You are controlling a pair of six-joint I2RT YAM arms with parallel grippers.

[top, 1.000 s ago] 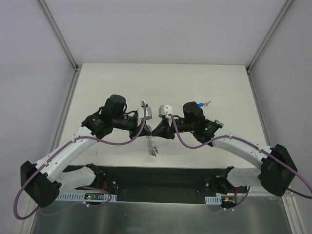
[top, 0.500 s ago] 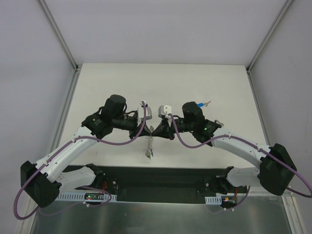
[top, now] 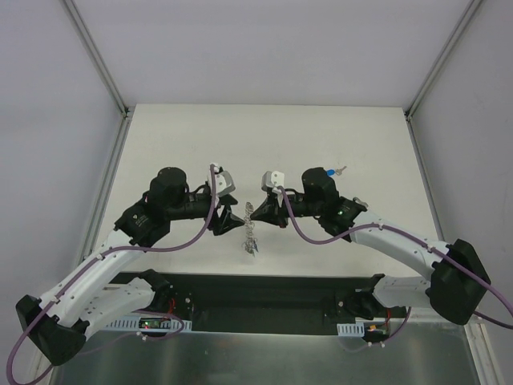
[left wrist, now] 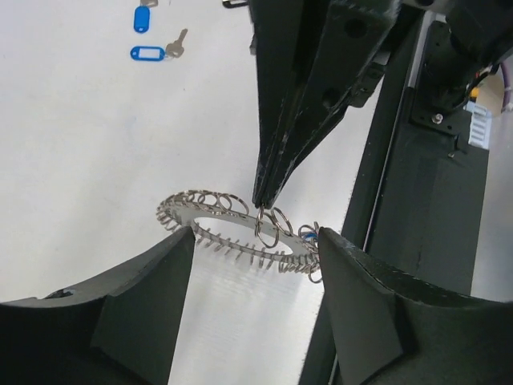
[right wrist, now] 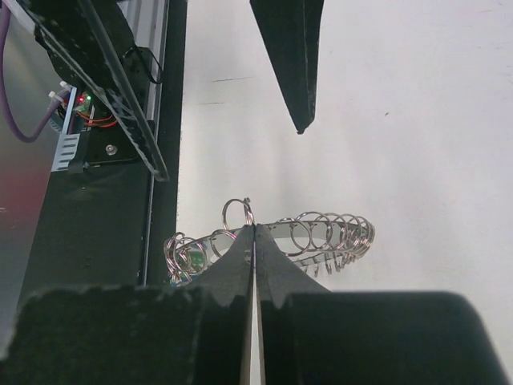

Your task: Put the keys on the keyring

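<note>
From my left, the left gripper (top: 232, 219) has its jaws spread wide and holds nothing, just left of the keyring (right wrist: 321, 233). The keyring hangs over the middle of the bench (top: 176, 136), towards its near edge. The right gripper (right wrist: 255, 231) pinches it at its wire-ringed rim, jaws pressed together on the metal. Further right and farther back, the keys (left wrist: 164, 51) with blue tags lie on the bench, well apart from the keyring.

The keyring (top: 251, 233) between left fingers (top: 228, 219) and right fingers (top: 263, 211), touching the right; keys (top: 333, 171) on table (top: 184, 136) behind.
</note>
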